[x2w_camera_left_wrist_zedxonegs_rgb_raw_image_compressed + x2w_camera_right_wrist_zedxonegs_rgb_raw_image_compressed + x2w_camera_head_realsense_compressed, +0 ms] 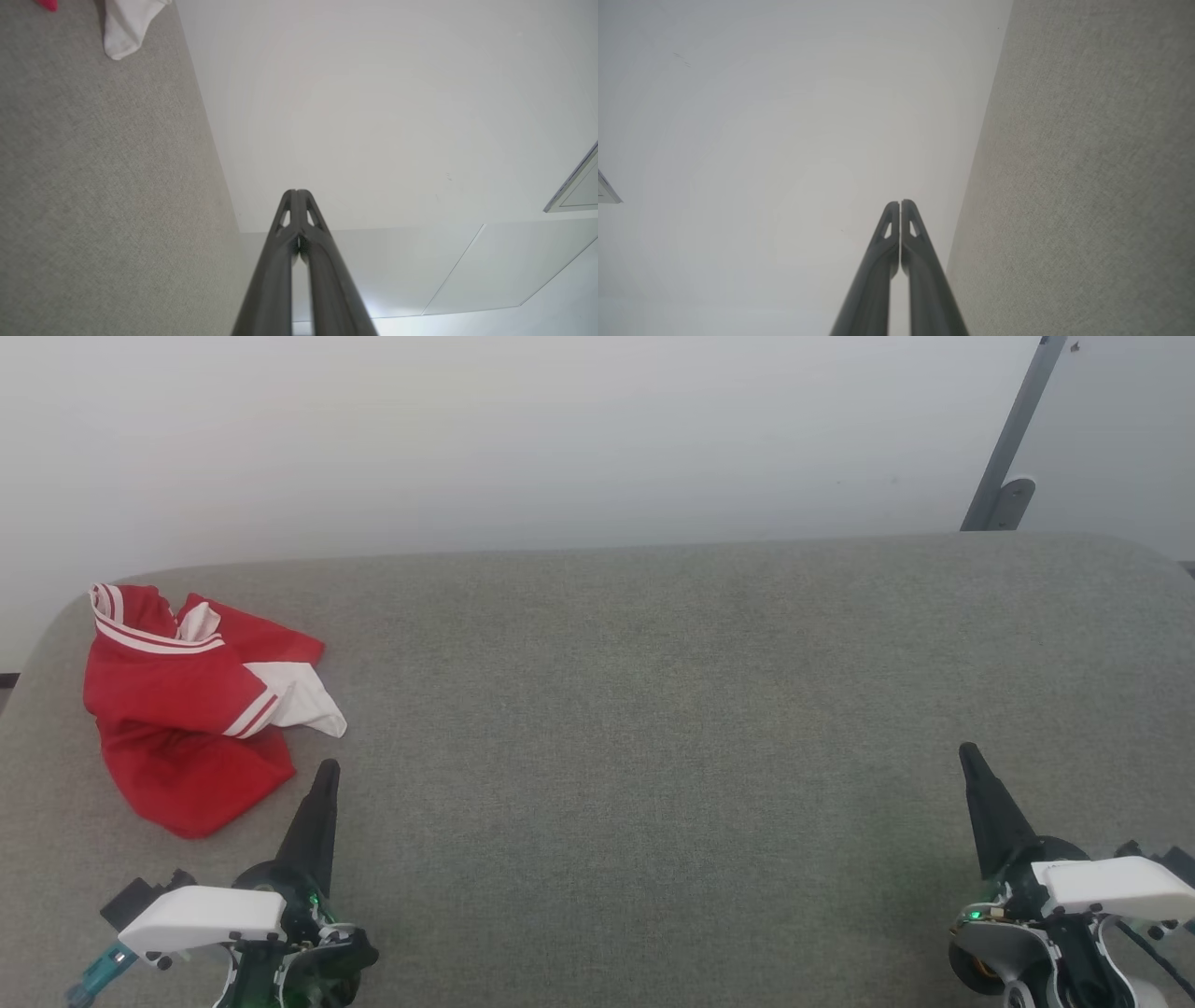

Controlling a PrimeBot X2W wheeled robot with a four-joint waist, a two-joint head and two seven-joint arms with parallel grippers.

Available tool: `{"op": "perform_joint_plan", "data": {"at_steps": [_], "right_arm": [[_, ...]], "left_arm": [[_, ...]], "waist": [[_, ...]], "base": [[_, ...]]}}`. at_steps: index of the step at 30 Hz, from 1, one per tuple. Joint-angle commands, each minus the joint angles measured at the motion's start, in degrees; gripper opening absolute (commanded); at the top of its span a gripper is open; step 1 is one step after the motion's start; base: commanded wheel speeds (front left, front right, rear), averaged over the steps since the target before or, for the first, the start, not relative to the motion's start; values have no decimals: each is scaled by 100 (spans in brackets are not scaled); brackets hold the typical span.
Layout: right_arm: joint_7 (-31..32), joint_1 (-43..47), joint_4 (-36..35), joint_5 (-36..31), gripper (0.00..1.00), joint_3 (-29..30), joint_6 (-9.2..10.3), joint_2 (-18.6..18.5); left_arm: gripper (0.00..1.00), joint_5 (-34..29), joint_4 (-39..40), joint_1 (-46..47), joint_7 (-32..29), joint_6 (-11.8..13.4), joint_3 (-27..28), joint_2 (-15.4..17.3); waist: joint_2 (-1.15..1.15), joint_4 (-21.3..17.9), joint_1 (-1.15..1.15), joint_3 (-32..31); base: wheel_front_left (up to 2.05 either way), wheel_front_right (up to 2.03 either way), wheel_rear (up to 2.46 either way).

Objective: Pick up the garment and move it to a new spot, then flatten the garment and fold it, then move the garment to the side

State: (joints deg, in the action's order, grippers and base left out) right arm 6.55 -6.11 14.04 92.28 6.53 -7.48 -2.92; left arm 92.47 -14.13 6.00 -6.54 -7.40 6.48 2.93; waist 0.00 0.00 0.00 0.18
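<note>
- The small bright red soft fabric shirt (177, 709), with white sleeve ends and striped trim, lies crumpled at the left of the head view on the grey fabric-covered worktop (653, 709).
- The left gripper (328, 769), at lower left, points up just beside the shirt, its fingers pressed together and empty.
- The right gripper (966, 752), at lower right and well apart from the shirt, also has its fingers pressed together and empty.

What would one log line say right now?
garment: crumpled, untouched | left gripper: shut, empty, near garment | right gripper: shut, empty
</note>
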Motion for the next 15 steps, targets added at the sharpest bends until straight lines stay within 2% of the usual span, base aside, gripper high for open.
{"op": "perform_joint_plan", "data": {"at_steps": [1, 15], "right_arm": [[6, -33, 9, 27, 0, 0, -2, 20], [6, -33, 9, 27, 0, 0, -2, 20]], "left_arm": [[0, -10, 5, 66, -13, -18, 7, -13], [0, -10, 5, 66, -13, -18, 7, -14]], "waist": [[0, 0, 0, 0], [0, 0, 0, 0]], "base": [[0, 0, 0], [0, 0, 0]]}}
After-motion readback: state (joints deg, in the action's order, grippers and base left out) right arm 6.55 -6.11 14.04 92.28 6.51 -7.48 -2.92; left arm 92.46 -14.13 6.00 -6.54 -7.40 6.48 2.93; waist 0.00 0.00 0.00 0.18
